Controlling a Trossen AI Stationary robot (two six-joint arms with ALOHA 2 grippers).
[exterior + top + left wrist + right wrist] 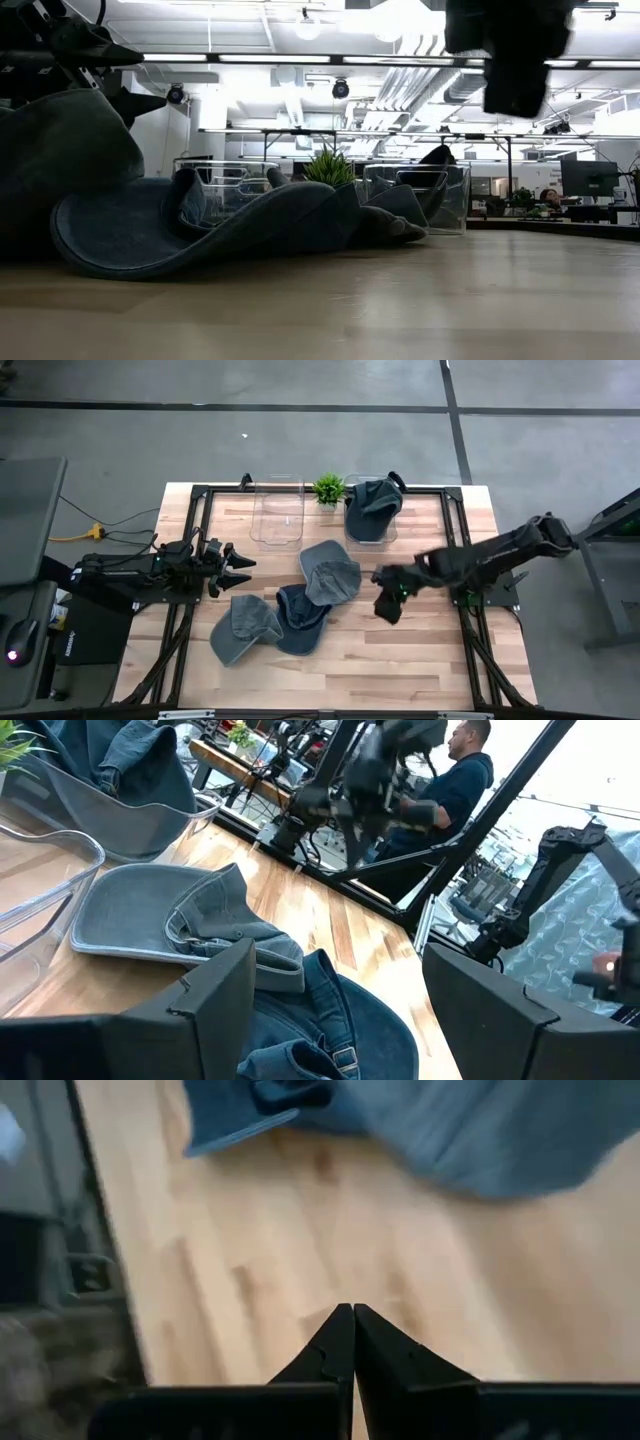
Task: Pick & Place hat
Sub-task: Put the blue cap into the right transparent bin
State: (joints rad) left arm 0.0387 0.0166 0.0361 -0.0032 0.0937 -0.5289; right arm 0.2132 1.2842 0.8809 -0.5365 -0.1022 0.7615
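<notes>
Three hats loose on the wooden table (pixel 400 650) near the middle of the high view: a grey hat (pixel 331 571) at centre, a dark blue hat (pixel 302 618) just below it and overlapping it, and a second grey hat (pixel 243 630) at lower left, touching the blue one. A fourth hat (pixel 374 497) draped in and over the right clear bin (pixel 367 532) at upper centre, brim hanging across the rim. Left clear bin (pixel 278 515) just beside it, a small green plant (pixel 328 488) standing between the two at the table's far edge.

Left end effector (pixel 240 569) at left of centre in the high view, fingers spread wide and holding nothing, pointing toward the hats — near the lower-left grey hat, not touching it. In the left wrist view, the centre grey hat (pixel 150 910) and the blue hat (pixel 330 1020) lying ahead of the open fingers (pixel 215 990).

Right end effector (pixel 387 605) right of centre in the high view, fingers closed together on nothing, raised over bare wood just right of the hat pile. In the right wrist view, closed fingertips (pixel 352 1342) meeting over plain table, blue fabric at the upper edge — blurred.

A person in a dark top (pixel 455 775) beyond the table, at upper right of the left wrist view.
</notes>
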